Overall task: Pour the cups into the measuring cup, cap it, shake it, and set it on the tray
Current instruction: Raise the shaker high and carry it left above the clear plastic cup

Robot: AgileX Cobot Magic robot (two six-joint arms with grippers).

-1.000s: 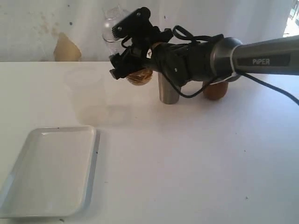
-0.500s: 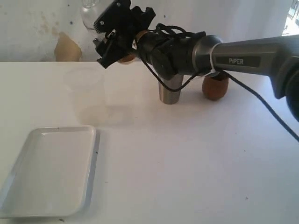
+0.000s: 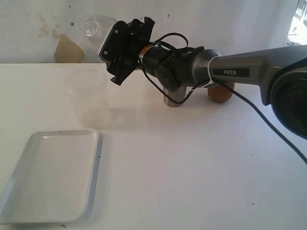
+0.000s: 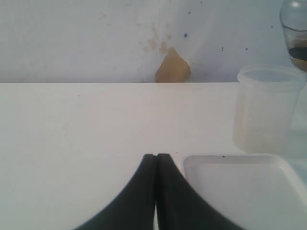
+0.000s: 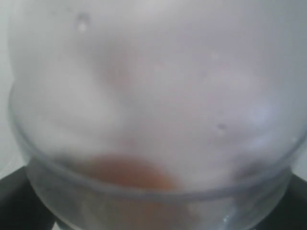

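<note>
- Right gripper [image 3: 109, 42] is clamped on the clear cup, up above the measuring cup [image 3: 91, 98].
- Left gripper [image 4: 156, 163] is pinched closed on nothing, near the tray [image 4: 283, 165].

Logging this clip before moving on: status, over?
Right gripper shut on clear cup, aloft near measuring cup. Left gripper shut, empty, beside tray. Measuring cup uncapped; path to it looks clear.
</note>
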